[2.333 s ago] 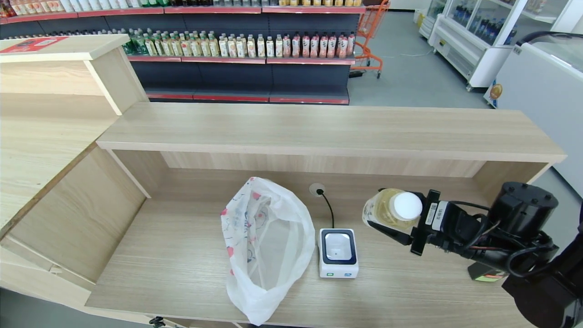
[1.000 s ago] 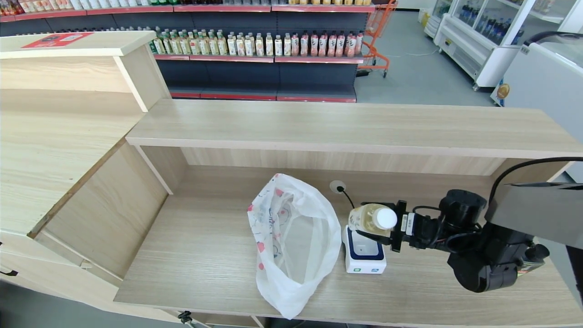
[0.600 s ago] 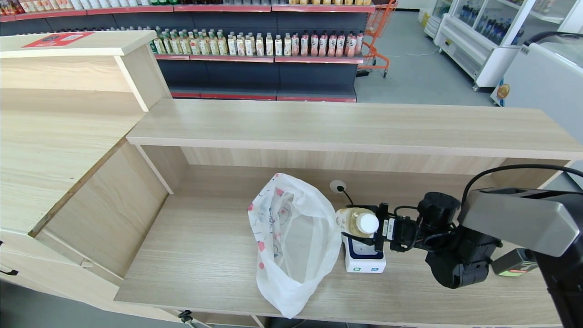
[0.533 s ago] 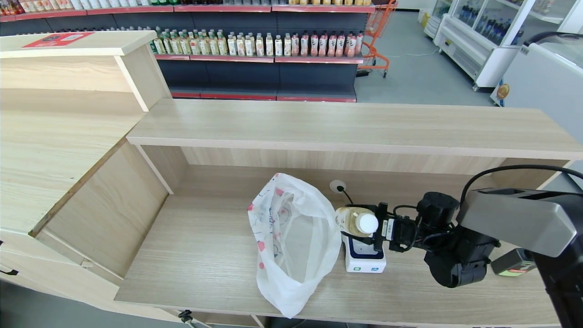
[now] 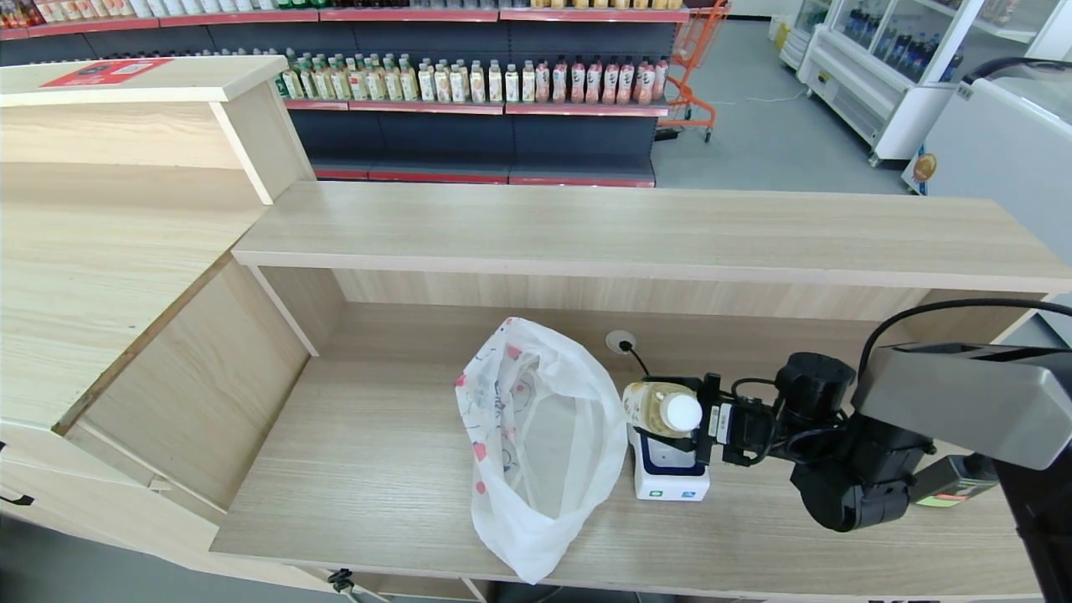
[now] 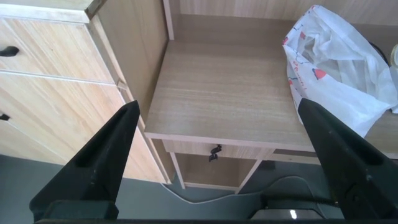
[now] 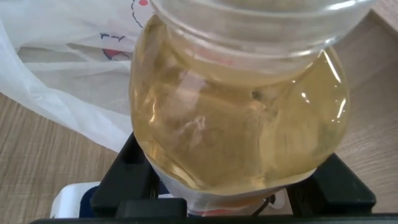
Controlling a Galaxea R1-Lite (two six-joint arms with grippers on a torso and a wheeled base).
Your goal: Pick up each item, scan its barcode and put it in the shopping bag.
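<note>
Holding the bottle (image 5: 651, 404) on its side, my right gripper (image 5: 670, 410) has a dark finger against each flank of it, clamped around the body. The bottle hangs directly above the scanner (image 5: 670, 481), over the rear part of its top face. Its white cap points back toward my wrist and its base points toward the shopping bag (image 5: 536, 444). Pale yellow liquid shows through the clear plastic. I cannot tell whether the bottle touches the scanner top or hangs clear of it.

The scanner is a small white box on the wooden counter (image 5: 377, 469), with a green and a blue mark on its near face. A black cable (image 5: 641, 364) runs from behind it to a round hole in the counter, farther from me than the scanner. The shopping bag lies just beside the scanner on my left. It is white plastic with red and blue print, and its mouth gapes upward.

On my right of the scanner, well apart from it, a small dark item (image 5: 946, 484) with a green edge rests on the counter behind my forearm.

My left gripper (image 6: 217, 109) is well apart from the scanner, past the bag, off the counter's near edge. Its fingers are spread wide with nothing between them.
</note>
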